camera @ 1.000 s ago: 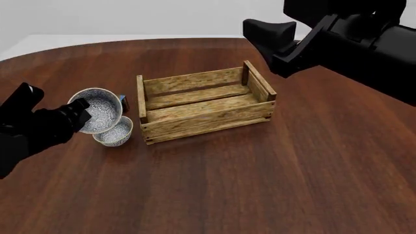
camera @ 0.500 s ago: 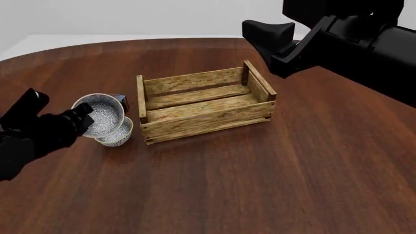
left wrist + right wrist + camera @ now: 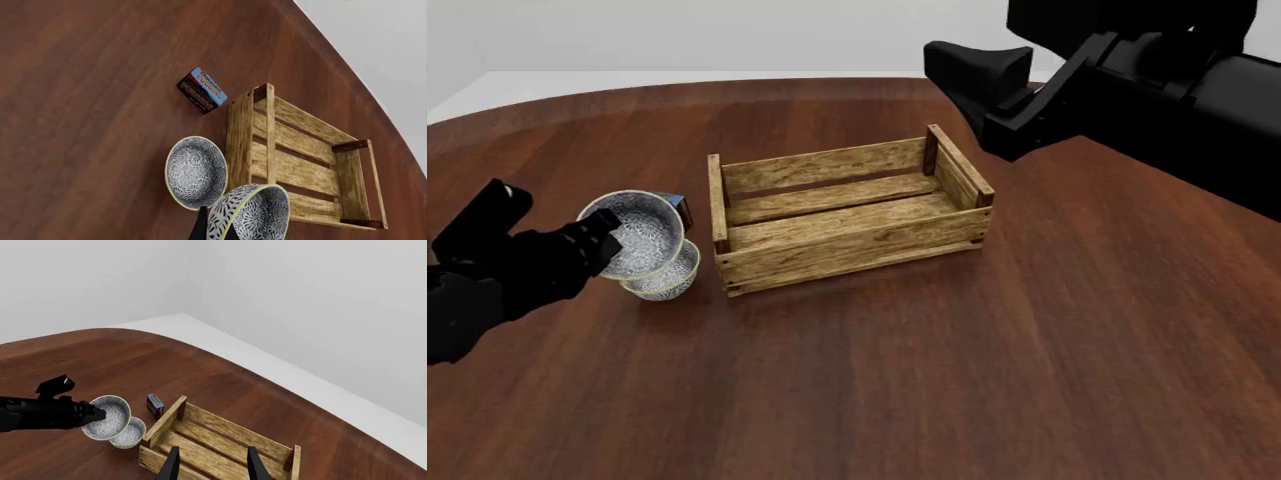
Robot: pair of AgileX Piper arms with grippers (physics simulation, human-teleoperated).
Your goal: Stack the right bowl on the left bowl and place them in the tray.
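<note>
My left gripper point(image 3: 598, 243) is shut on the rim of a blue-and-white patterned bowl point(image 3: 634, 236) and holds it tilted in the air. It hangs just above, and partly over, the second patterned bowl point(image 3: 669, 277), which stands on the table beside the tray's left end. The tray point(image 3: 847, 238) is a light wooden slatted crate with nothing in it. In the left wrist view the held bowl point(image 3: 251, 212) partly overlaps the standing bowl point(image 3: 195, 172), next to the tray point(image 3: 300, 160). My right gripper point(image 3: 213, 467) is open and empty, high above the tray point(image 3: 220, 440).
A small dark box with a red-and-blue label point(image 3: 201, 90) lies on the table behind the bowls, near the tray's far left corner; it also shows in the right wrist view point(image 3: 155, 405). The brown table point(image 3: 961, 380) stretches wide in front and to the right.
My left gripper has lowered the held bowl and brought it a little nearer over the standing bowl. The right arm has not moved.
</note>
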